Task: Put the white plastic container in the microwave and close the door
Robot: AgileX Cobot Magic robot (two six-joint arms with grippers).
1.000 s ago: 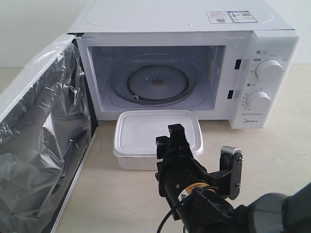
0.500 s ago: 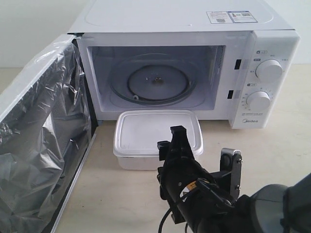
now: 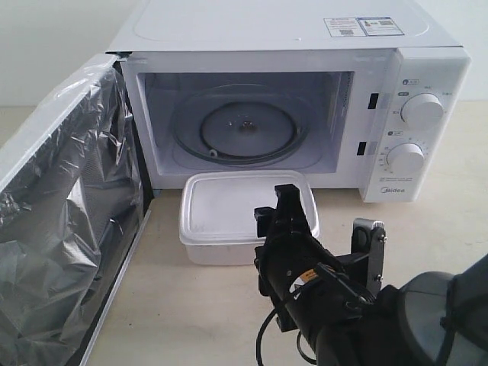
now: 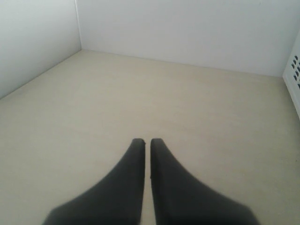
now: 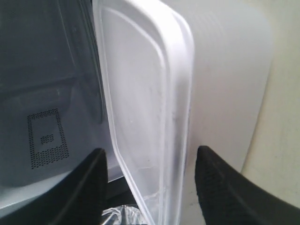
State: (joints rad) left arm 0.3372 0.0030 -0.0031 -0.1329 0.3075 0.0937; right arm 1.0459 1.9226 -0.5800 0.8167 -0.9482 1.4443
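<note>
**Right gripper** (image 3: pixel 328 225): nearest item. Jaws spread wide. Over the last second it has moved forward and to the right, and the lid's front rim now lies between its fingers, ungripped.

**White plastic container** (image 3: pixel 229 206): on the tabletop (image 3: pixel 191 305) just before the microwave (image 3: pixel 267 30) mouth, hardly moved.

**Glass turntable** (image 3: pixel 245 128): bare.

**Door** (image 3: pixel 69 213): swung wide open.

**Left gripper** (image 4: pixel 146 146): fingers pressed together, empty.

**Status:** the grasp looks close. Loading and shutting the door remain.
</note>
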